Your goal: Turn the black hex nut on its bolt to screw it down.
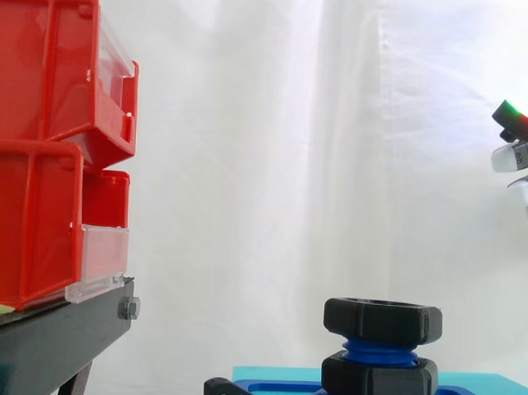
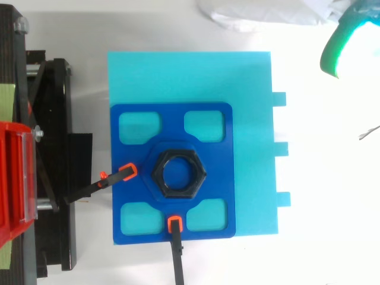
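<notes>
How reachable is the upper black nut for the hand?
Likely yes: the hand hangs high at the side, with open space between it and the upper black nut.

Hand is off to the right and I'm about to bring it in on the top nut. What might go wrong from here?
1. Two black nuts sit on the blue bolt: the upper nut and a lower nut just beneath. Reaching too low may catch the wrong one, and the short gap could jam early.
2. The orange-tipped clamps sit close to the bolt on the blue plate; a wide approach by the hand might strike them.
</notes>
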